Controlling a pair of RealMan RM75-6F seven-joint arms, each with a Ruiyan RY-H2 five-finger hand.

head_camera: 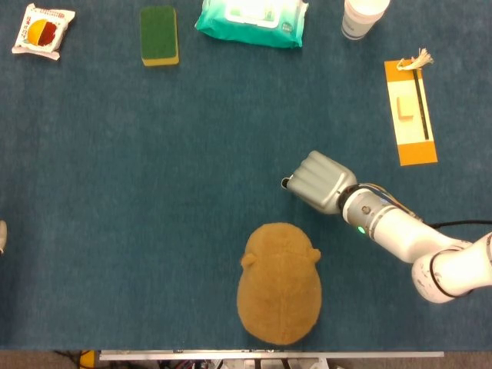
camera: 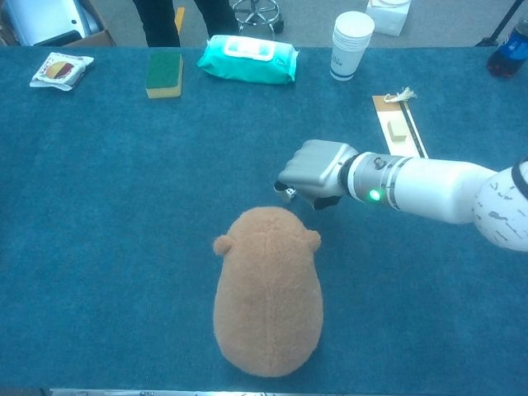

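Note:
My right hand hovers low over the blue table cloth, just beyond the head of a brown plush toy. Its fingers are curled downward and something small shows in them. A small gap separates the fingertips from the toy's right ear. The toy lies face down near the table's front edge, head pointing away from me. My left hand does not clearly show in either view.
Along the far edge lie a snack packet, a green and yellow sponge, a teal wet-wipes pack and a stack of paper cups. An orange card with a stick lies at the right. A pale sliver pokes in at the left edge.

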